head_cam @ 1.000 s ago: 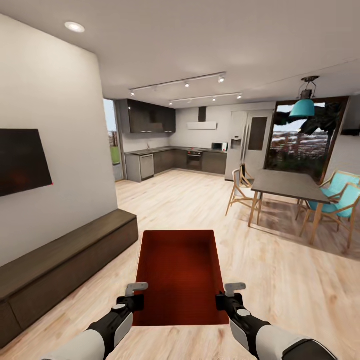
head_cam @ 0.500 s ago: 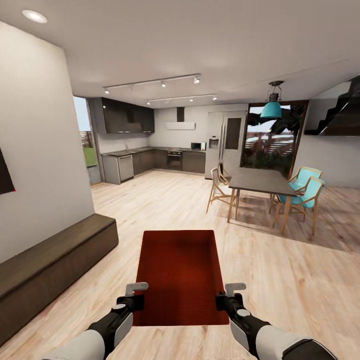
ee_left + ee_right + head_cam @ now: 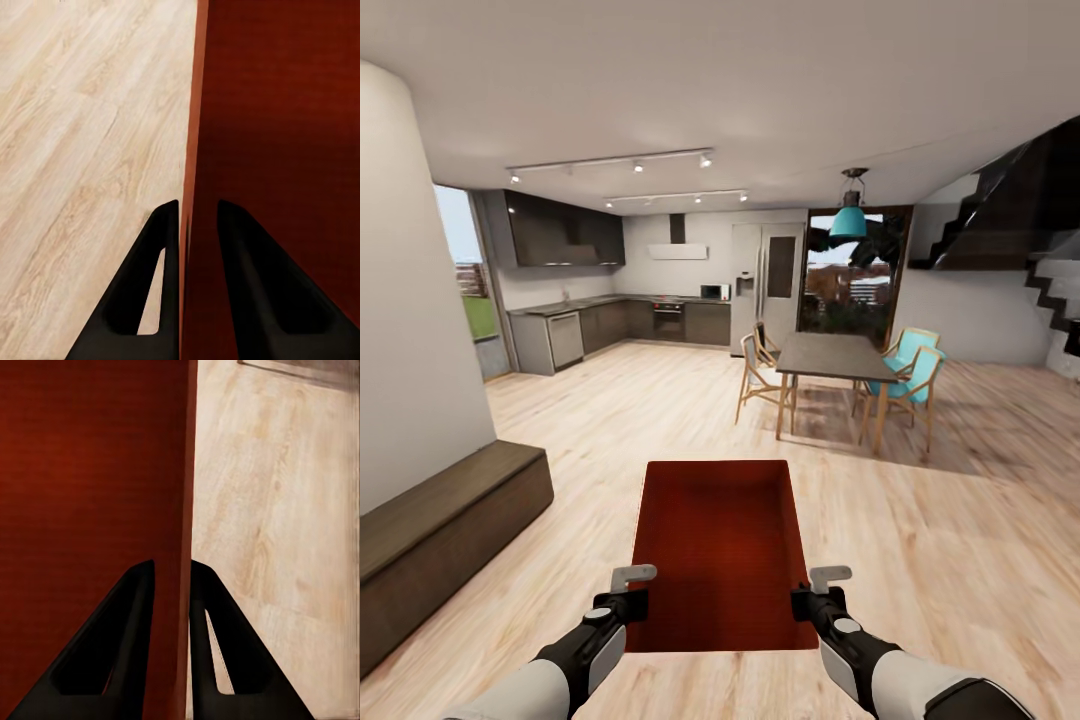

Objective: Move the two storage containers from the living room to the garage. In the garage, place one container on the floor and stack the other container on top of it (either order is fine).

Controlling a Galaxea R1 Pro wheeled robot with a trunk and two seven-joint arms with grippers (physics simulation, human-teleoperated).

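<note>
The storage container point(image 3: 722, 550), an orange-red tub with a finely ribbed inside, is carried open side up in front of us, above the wood-plank floor point(image 3: 920, 560) of the living room. The left gripper point(image 3: 632, 592) pinches the tub's left wall; in the left wrist view its fingers point(image 3: 154, 285) straddle that thin wall point(image 3: 196, 112), one inside and one outside. The right gripper point(image 3: 816, 592) pinches the right wall likewise, its fingers point(image 3: 217, 637) set on either side of the edge point(image 3: 187, 472).

The step in hand, we judge, is transport toward the garage. To do it well we should keep both arms level and matched in height, since a two-point hold on thin walls could twist or slip if the base turns sharply.

Around us: a low dark-brown bench point(image 3: 440, 520) runs along the white wall point(image 3: 410, 300) on the left, near the path. Ahead and to the right stand a dining table point(image 3: 835, 358) with chairs point(image 3: 910, 375), under a teal pendant lamp point(image 3: 849, 218); the kitchen point(image 3: 610, 300) lies beyond, and a dark staircase point(image 3: 1020, 210) rises at far right. The open floor between bench and table seems the freest route.
</note>
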